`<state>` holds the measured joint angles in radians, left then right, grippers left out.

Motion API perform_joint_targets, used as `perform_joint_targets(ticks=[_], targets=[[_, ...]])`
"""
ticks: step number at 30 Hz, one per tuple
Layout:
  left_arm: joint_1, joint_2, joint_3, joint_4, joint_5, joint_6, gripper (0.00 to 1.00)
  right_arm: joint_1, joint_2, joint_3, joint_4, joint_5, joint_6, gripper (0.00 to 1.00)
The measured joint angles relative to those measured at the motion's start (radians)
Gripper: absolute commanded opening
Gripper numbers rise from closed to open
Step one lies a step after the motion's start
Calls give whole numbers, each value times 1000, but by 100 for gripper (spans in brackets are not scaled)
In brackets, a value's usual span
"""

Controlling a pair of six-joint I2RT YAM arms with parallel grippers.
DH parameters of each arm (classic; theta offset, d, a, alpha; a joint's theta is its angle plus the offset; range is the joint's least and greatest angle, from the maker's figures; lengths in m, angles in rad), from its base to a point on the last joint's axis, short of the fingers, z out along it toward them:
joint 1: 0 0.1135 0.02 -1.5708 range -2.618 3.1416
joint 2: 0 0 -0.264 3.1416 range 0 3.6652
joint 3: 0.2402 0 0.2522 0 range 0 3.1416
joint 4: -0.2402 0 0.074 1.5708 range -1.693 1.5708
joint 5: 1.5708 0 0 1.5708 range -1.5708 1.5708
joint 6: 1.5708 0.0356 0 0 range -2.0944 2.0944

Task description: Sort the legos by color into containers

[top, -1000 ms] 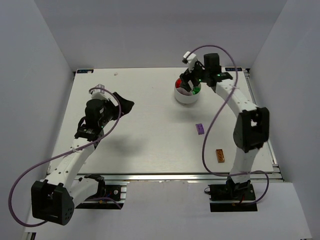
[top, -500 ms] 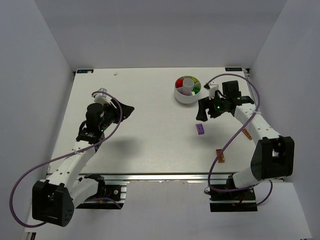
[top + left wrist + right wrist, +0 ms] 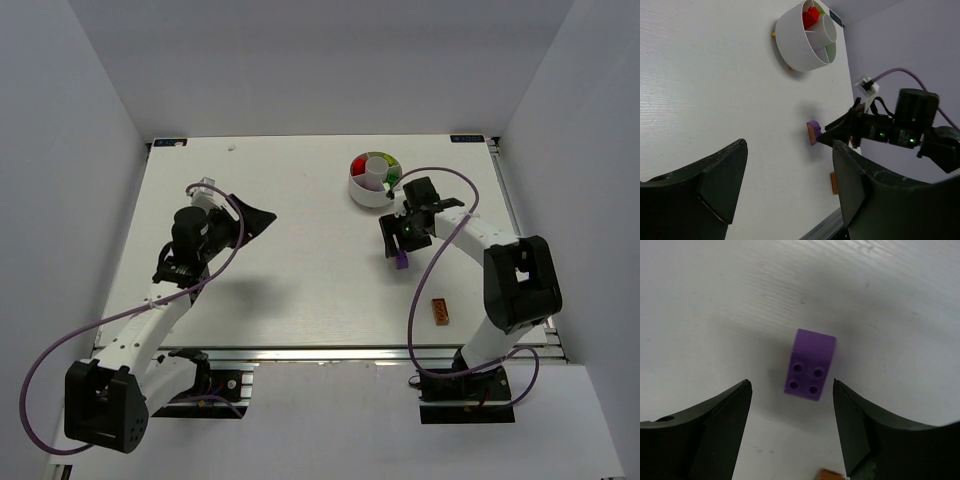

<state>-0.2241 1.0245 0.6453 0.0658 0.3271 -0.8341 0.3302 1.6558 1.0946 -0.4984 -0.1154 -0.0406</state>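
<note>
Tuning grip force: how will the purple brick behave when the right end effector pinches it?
The purple brick looks like hard moulded plastic, so likely stiff. Its smooth flat sides may slip. Small and blocky, it should slide, not roll, if nudged.

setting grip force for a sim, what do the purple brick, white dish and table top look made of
Purple brick: likely hard moulded plastic, satin finish; crisp edges, even colour, four round moulded circles.
Dish: seemingly thin white plastic, smooth, faintly glossy; uniform thin walls.
Table: white with fine parallel grain lines, perhaps painted or laminated board; cannot tell which.
</note>
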Motion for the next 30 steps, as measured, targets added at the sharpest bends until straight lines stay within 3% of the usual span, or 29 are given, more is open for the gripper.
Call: perform_joint_targets(ticks=[6,13,19,22,23,26,30], targets=[[0,-46,-18,2,18,-41,78,-2,48,-14,23,113,8,67],[-12,-58,-50,39,32,-83,75,-2,63,-38,44,108,6,56],[-133,-5,-75,86,8,-120,75,0,71,-66,72,94,3,55],[-199,56,-76,135,1,-150,74,0,61,-82,98,103,-14,36],[-214,78,-76,150,1,-160,74,0,57,-90,109,103,-23,21],[-248,145,-75,196,6,-186,73,0,34,-120,143,97,-48,0],[-281,237,-61,235,28,-205,73,-1,-13,-159,145,5,-150,0]])
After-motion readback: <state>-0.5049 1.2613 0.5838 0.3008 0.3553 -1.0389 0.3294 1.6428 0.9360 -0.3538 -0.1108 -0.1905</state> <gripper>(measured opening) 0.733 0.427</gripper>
